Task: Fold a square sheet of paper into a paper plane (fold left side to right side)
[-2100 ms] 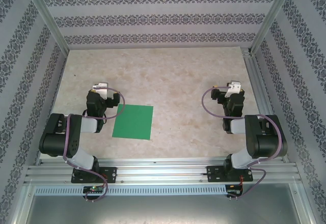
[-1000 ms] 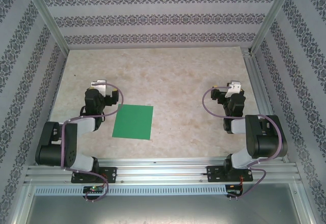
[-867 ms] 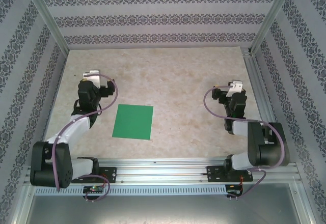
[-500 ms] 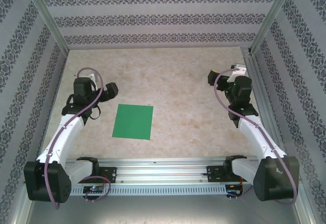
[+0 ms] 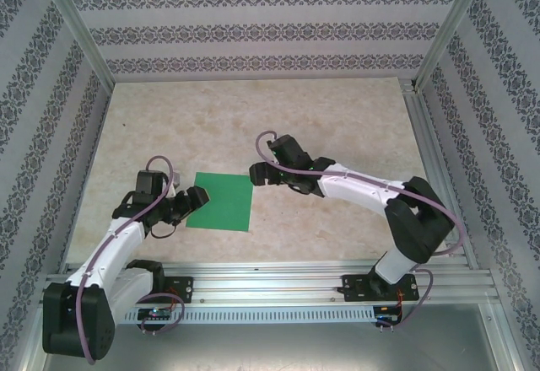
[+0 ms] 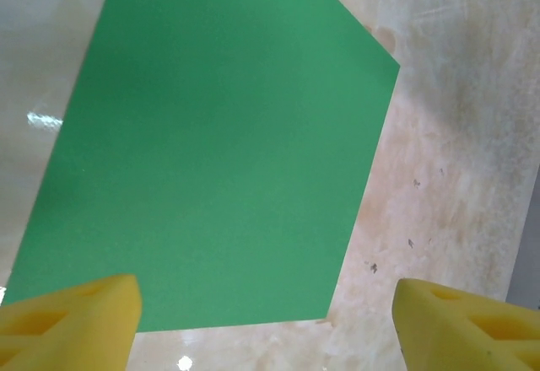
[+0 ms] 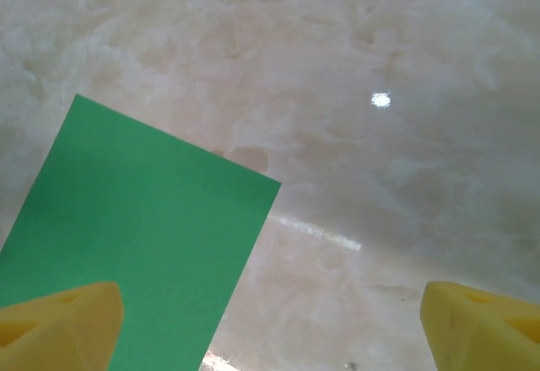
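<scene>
The square sheet of paper (image 5: pixel 221 202) is bright green and lies flat and uncreased on the table, left of centre. My left gripper (image 5: pixel 196 196) hangs low at its left edge, open. In the left wrist view the sheet (image 6: pixel 211 152) spreads ahead of my left gripper (image 6: pixel 266 329), whose yellow fingertips (image 6: pixel 72 316) stand wide apart with nothing between them. My right gripper (image 5: pixel 257 171) reaches across to the sheet's far right corner, open too. The right wrist view has the sheet (image 7: pixel 126 236) at lower left and bare table between the jaws of my right gripper (image 7: pixel 270 329).
The beige marbled table (image 5: pixel 337 118) is walled by patterned panels at the back and both sides. An aluminium post and rail (image 5: pixel 422 126) run along the right edge, and the arms' mounting rail (image 5: pixel 270 282) crosses the near edge.
Both arms have swung in from the table's outer sides to the sheet: the left gripper to its left edge, the right one across to its far right corner. The sheet has not moved.
</scene>
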Action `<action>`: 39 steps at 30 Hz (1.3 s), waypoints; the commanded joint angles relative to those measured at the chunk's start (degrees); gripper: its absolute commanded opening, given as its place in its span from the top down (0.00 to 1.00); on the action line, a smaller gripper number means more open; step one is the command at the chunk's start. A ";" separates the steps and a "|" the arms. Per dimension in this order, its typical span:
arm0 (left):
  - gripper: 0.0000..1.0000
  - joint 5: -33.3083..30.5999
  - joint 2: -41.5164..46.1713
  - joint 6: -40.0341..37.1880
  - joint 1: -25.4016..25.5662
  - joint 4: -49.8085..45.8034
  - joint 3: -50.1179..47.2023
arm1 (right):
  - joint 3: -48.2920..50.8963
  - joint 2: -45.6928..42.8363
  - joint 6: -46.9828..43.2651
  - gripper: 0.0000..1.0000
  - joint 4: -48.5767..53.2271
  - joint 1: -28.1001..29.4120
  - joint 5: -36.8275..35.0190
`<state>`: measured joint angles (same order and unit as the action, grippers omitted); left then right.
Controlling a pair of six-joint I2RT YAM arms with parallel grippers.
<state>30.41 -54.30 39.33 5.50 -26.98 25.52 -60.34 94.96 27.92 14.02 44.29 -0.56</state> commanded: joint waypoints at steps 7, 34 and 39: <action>0.23 4.88 -4.45 1.78 2.55 7.74 -0.67 | -9.14 12.19 2.30 0.08 1.41 1.15 -1.46; 0.15 -4.40 -18.58 2.37 10.52 13.07 1.22 | -18.79 25.20 6.16 0.16 5.32 4.31 4.23; 0.15 -5.58 -19.71 2.62 12.19 13.35 1.97 | -17.97 24.43 7.01 0.18 4.31 5.07 6.89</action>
<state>27.70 -72.53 41.52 16.38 -14.13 27.14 -79.72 119.24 32.40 18.44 47.16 -0.95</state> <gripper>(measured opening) 0.848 0.827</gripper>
